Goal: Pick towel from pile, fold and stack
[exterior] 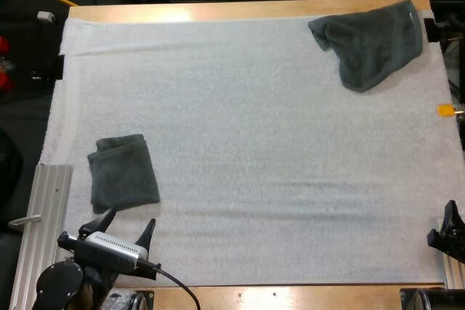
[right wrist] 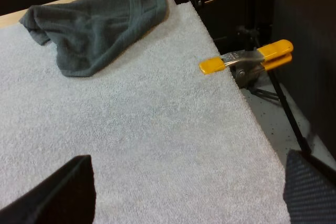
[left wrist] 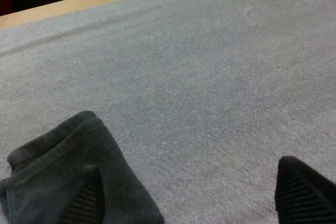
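Left gripper (exterior: 131, 219) wide open, empty, just beside folded towel (exterior: 123, 173) near mat (exterior: 254, 179) left edge. Right gripper (right wrist: 184, 190) open, empty; cut off in high view. Crumpled towel (exterior: 374, 41) at far right corner.

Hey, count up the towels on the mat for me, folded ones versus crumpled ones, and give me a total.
Folded towel: 1
Crumpled towel: 1
Total: 2

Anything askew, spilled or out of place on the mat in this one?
Nothing serious. The crumpled towel lies at the far right corner of the mat, one end lapping onto the wooden table edge. The folded towel sits slightly skewed.
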`<state>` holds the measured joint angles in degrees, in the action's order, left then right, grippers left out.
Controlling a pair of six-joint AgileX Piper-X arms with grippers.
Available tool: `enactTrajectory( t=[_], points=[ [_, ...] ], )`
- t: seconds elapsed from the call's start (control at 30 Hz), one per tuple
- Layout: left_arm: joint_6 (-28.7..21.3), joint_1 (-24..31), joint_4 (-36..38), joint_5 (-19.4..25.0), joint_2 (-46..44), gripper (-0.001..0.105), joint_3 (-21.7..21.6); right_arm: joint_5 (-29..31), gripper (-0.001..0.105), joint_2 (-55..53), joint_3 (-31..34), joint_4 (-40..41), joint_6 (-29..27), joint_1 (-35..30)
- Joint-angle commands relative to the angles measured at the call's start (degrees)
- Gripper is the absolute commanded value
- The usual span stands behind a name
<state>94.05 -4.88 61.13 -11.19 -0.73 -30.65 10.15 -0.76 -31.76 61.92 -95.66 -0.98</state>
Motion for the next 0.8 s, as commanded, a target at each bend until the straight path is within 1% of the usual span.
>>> enactTrajectory(
  t=[0.0, 0.27, 0.47, 0.53, 0.63, 0.77],
  points=[
    [0.4, -0.3, -0.7, -0.1, -7.7, 0.065, 0.0, 0.3, 0.071, -2.1, 0.1, 0.1, -0.6, 0.1],
    [0.4, -0.3, -1.0, -0.1, -7.7, 0.065, 0.0, -0.1, 0.071, -2.1, 0.1, 0.1, -0.5, 0.1],
    [0.4, -0.3, -1.5, -0.1, -7.3, 0.065, -0.8, -3.7, 0.071, -1.1, -2.0, 0.2, -0.6, 0.1],
    [0.4, -0.3, -1.5, -0.1, -6.8, 0.065, -1.6, -4.3, 0.071, 0.1, -3.6, 0.3, -0.6, 0.1],
    [0.6, -0.5, -1.5, -0.1, -5.0, 0.065, -3.5, -6.9, 0.071, 2.5, -6.4, 0.5, -1.1, 0.1],
    [0.6, -3.4, -2.7, -0.1, -1.5, 0.065, -6.8, -11.2, 0.071, 6.1, -10.9, 0.7, -1.1, 0.1]
  ],
)
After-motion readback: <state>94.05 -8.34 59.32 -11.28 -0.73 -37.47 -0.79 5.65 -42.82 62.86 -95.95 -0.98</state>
